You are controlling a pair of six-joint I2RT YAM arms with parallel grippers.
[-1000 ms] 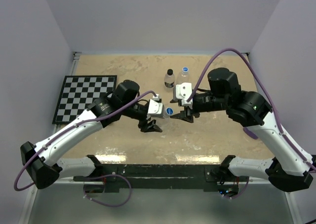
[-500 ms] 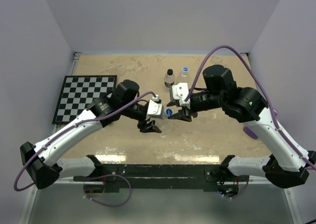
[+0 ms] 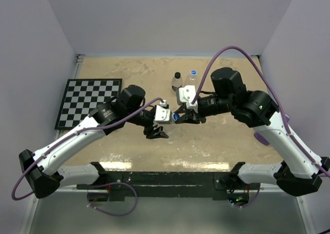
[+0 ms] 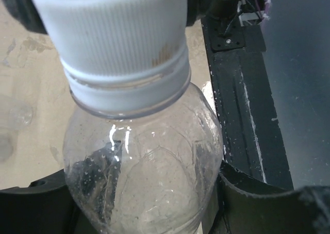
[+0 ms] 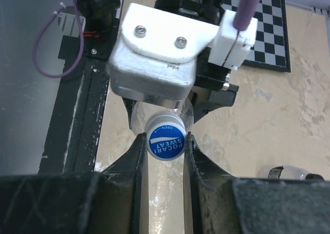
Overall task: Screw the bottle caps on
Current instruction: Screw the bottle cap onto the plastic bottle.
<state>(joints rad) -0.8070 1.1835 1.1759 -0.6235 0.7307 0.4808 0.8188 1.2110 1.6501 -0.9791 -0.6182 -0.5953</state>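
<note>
We are clamping the bottle (image 4: 144, 182) in our left gripper (image 3: 156, 133), right of the chessboard (image 3: 87, 102). Our right gripper (image 5: 165, 141) is pinching the blue cap (image 5: 166, 144) sitting on its neck. Farther right of the chessboard, a black-capped bottle (image 3: 177, 83) and a blue-capped bottle (image 3: 193, 79) are standing.

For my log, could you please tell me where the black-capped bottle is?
In the top view, the black-capped bottle stands at the far middle of the table, just left of the blue-capped bottle and right of the checkerboard.
</note>
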